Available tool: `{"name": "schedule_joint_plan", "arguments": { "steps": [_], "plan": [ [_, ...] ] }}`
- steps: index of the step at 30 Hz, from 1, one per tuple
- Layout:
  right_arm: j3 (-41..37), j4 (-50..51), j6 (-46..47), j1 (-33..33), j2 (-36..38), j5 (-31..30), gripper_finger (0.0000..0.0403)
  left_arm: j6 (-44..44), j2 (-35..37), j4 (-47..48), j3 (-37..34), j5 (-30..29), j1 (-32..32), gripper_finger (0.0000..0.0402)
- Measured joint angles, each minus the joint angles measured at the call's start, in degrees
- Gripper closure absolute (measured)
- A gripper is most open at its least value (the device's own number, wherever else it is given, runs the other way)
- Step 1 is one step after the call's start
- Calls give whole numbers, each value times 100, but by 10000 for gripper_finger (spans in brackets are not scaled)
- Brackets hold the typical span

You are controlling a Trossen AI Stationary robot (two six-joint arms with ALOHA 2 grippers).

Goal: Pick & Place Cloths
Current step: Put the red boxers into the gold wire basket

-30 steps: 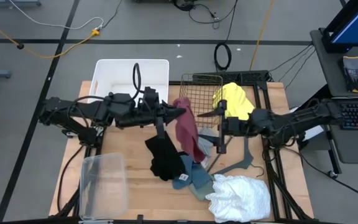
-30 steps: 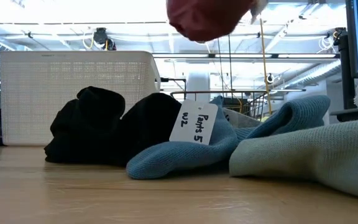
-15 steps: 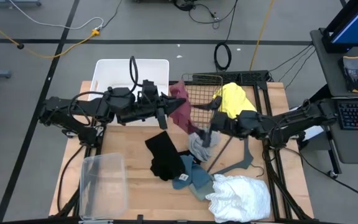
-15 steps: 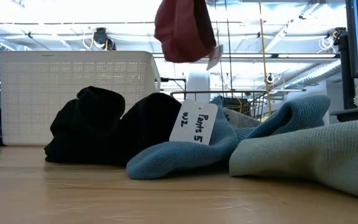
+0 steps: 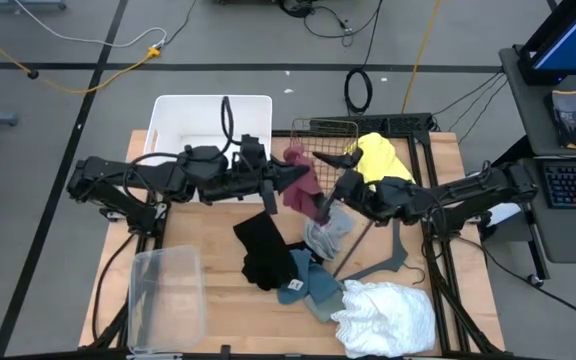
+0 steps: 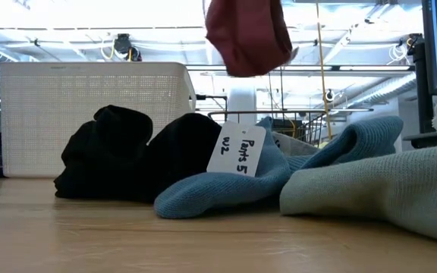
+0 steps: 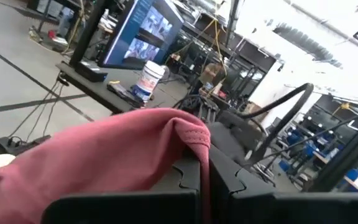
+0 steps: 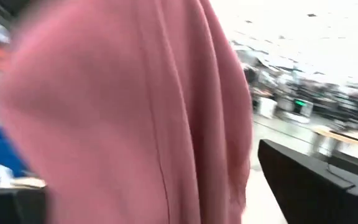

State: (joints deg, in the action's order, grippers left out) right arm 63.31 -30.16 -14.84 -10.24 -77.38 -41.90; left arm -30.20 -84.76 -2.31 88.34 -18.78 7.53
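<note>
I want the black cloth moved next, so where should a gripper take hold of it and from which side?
The black cloth lies crumpled on the table, bunched into two rounded humps in the low view. Pinching the top of the hump near the white bin, coming straight down, looks best: that side is bare table, while the blue-grey cloth sits against its other side.

A white bin point(image 5: 183, 112) stands far left, a wire basket point(image 5: 320, 140) beside it, a grey hanger point(image 5: 383, 262) (lying flat) right, a clear tub point(image 5: 164, 295) near left.
</note>
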Motion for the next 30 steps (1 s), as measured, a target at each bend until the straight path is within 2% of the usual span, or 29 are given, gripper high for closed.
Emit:
{"name": "schedule_joint_plan", "arguments": {
  "steps": [5, 9, 14, 15, 23, 30],
  "plan": [
    [0, 278, -287, -13, 76, -464, 164, -13, -5, 45, 0, 69, 0, 402],
    [0, 451, -305, -39, 107, -454, 250, 11, 12, 52, 0, 72, -2, 402],
    [0, 770, -531, -76, 225, -458, 377, 219, 23, 156, 0, 80, -2, 402],
    [0, 878, -617, -87, 264, -454, 389, 283, 73, 279, 0, 83, 0, 402],
    [0, 1454, -751, -19, 626, -446, 398, 809, 437, 1350, 6, 224, -6, 382],
    [-4, 1434, -984, 520, 914, -359, 400, 724, 743, 2787, 2, 504, 338, 356]
  ]
}}
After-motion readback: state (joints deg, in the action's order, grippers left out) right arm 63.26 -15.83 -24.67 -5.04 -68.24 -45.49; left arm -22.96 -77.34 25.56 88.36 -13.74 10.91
